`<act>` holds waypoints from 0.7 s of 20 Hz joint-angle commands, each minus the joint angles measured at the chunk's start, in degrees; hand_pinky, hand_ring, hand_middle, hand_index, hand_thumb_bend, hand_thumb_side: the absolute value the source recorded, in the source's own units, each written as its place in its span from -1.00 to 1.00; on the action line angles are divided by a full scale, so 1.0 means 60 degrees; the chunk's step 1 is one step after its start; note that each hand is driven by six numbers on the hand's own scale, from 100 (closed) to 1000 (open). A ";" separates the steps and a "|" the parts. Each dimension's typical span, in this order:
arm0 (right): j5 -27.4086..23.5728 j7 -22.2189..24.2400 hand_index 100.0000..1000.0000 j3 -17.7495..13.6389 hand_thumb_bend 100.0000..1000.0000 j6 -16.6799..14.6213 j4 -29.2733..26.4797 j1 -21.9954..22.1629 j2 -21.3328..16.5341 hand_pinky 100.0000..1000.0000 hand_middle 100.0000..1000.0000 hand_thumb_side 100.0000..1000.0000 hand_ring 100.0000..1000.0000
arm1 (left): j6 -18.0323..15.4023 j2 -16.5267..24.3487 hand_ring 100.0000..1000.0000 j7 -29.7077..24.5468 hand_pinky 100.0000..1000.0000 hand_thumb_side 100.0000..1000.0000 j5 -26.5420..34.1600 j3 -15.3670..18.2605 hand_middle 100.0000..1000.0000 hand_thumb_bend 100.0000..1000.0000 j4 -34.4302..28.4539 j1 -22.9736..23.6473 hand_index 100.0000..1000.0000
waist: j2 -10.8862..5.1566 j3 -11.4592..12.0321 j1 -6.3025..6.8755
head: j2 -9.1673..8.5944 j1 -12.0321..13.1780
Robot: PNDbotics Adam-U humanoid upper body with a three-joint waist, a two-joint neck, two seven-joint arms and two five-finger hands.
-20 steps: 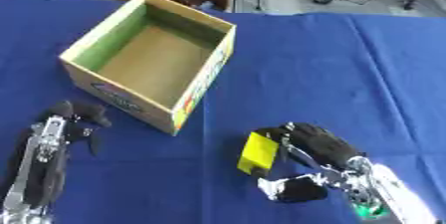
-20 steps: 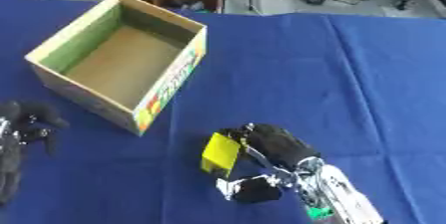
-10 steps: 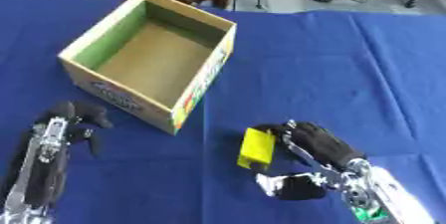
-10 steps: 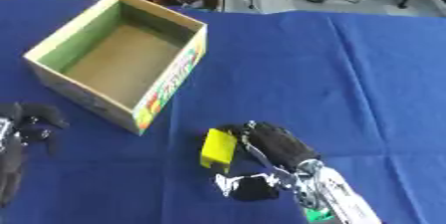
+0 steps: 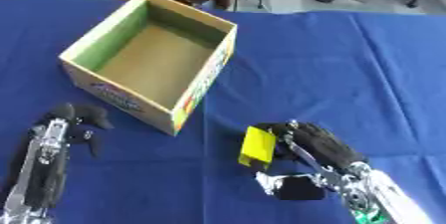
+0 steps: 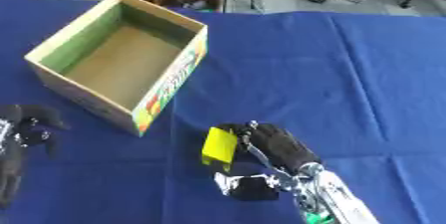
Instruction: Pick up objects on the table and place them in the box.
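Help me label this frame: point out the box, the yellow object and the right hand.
box (image 5: 211,70), left eye view, on its right wall's top rim.
yellow object (image 5: 258,146), left eye view, on its flat face.
right hand (image 5: 320,143), left eye view, on the black back of the hand.

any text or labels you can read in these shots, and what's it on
No text can be read anywhere.
Cardboard box: colourful printing on its outer side walls, too blurred to read.
Yellow block at the right hand: no marking can be made out.
Blue tablecloth: plain.
Left hand, lower left: no label visible.
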 commanded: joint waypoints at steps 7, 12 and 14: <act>-0.0502 -0.0475 -0.23 -0.0116 -1.00 0.0103 -0.0318 -0.0214 -0.0454 0.04 -0.86 -0.07 -0.21 | 0.0003 -0.0027 -0.02 -0.0068 -0.67 0.90 -0.0053 -0.0020 -0.17 -1.00 -0.0074 -0.0070 0.13 | -0.0154 0.0044 0.0046 | -0.0088 0.0020; -0.0810 -0.0638 -0.26 -0.0108 -1.00 -0.0019 -0.0276 -0.0481 -0.0837 0.04 -0.86 -0.14 -0.20 | 0.0013 -0.0035 -0.02 -0.0090 -0.67 0.89 -0.0011 -0.0032 -0.17 -1.00 -0.0069 -0.0096 0.14 | -0.0228 0.0056 0.0067 | -0.0089 0.0066; -0.1078 -0.0588 -0.25 -0.0045 -1.00 -0.0145 -0.0154 -0.0655 -0.1056 0.04 -0.84 -0.07 -0.20 | 0.0016 -0.0042 -0.02 -0.0103 -0.67 0.88 0.0032 -0.0047 -0.17 -1.00 -0.0071 -0.0120 0.14 | -0.0286 0.0078 0.0086 | -0.0080 0.0083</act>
